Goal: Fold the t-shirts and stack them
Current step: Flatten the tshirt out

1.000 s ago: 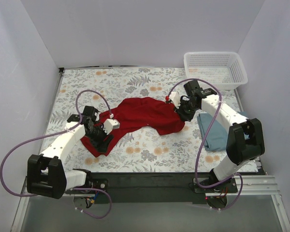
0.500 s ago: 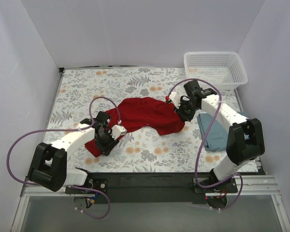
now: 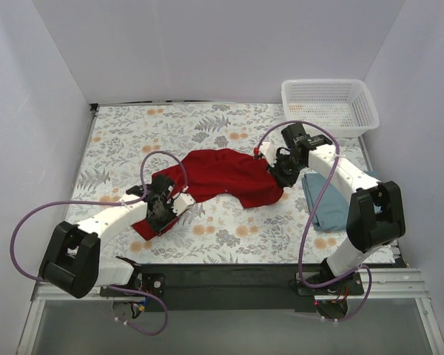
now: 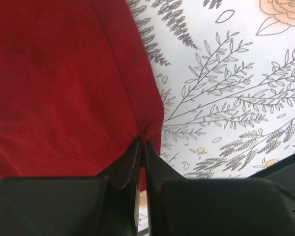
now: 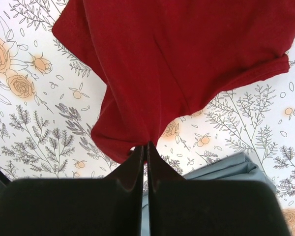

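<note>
Red t-shirt (image 3: 222,174): one item, unfolded and rumpled, lying as a slanted band on the floral bench (image 3: 126,133) and spanning the gap between the two end effectors. Left end effector (image 4: 140,147): fingers pressed fully together, pinching the hemmed edge at the garment's near corner; the cloth spreads away ahead and to one side of the tips, with bare bench on the other side. Right end effector (image 5: 145,147): fingers likewise closed tight on the opposite end, the fabric drawn to a gathered peak at the tips and fanning out ahead of them. Judged purpose of this two-ended hold: to pull the garment taut and spread it flat, so that it can then be folded. Blue-grey t-shirt (image 3: 327,203): one item, lying flat just behind and beside the right end effector, under that arm, apart from the red cloth; it probably serves as the base of the stack. White lattice basket (image 3: 329,103): beyond the right end effector at the far corner, well apart, not involved.
</note>
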`<state>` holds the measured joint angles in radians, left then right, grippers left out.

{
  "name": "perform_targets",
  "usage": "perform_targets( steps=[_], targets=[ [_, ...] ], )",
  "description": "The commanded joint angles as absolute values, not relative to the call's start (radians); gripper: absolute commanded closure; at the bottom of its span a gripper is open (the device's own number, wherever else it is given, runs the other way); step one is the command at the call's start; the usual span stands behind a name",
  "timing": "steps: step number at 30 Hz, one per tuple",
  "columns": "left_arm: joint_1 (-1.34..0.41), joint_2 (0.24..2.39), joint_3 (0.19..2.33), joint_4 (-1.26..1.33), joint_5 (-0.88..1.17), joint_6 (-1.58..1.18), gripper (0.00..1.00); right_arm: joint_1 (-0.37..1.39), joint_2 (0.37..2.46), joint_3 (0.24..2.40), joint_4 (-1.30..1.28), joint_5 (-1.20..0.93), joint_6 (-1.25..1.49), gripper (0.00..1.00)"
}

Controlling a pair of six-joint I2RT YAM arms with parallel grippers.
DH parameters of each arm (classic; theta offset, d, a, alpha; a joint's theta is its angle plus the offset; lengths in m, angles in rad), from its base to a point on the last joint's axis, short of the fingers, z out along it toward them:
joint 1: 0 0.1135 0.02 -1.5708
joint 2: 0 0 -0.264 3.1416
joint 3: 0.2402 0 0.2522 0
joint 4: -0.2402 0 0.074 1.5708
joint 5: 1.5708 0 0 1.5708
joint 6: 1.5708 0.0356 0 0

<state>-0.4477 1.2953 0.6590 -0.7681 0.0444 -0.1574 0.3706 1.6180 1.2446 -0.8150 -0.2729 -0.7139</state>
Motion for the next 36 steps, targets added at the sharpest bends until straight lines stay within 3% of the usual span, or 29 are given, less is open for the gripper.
perform_targets(
  steps=[1, 10, 18, 24, 29, 36],
  targets=[
    [-0.419, 1.235, 0.74, -0.802, 0.012, -0.135, 1.0, 0.371, 1.566, 1.308, -0.853, -0.295, -0.715, 0.99],
    [-0.054, 1.25, 1.199, -0.982, 0.166, -0.044, 1.0, 0.345, 1.502, 1.5, -0.868, -0.298, -0.698, 0.99],
    [0.118, 1.002, 1.276, -0.884, 0.106, -0.256, 1.0, 0.344, 1.272, 1.592, -0.877, -0.321, -0.643, 0.99],
    [0.13, 0.87, 1.385, -0.808, -0.029, -0.388, 1.0, 0.345, 1.177, 1.739, -0.858, -0.293, -0.505, 0.99],
    [0.13, 0.891, 1.526, -0.778, -0.017, -0.414, 1.0, 0.345, 1.189, 1.844, -0.819, -0.236, -0.453, 0.99],
    [0.13, 1.02, 1.461, -0.718, 0.064, -0.342, 1.0, 0.345, 1.267, 1.76, -0.614, -0.077, -0.482, 0.99]
  ],
)
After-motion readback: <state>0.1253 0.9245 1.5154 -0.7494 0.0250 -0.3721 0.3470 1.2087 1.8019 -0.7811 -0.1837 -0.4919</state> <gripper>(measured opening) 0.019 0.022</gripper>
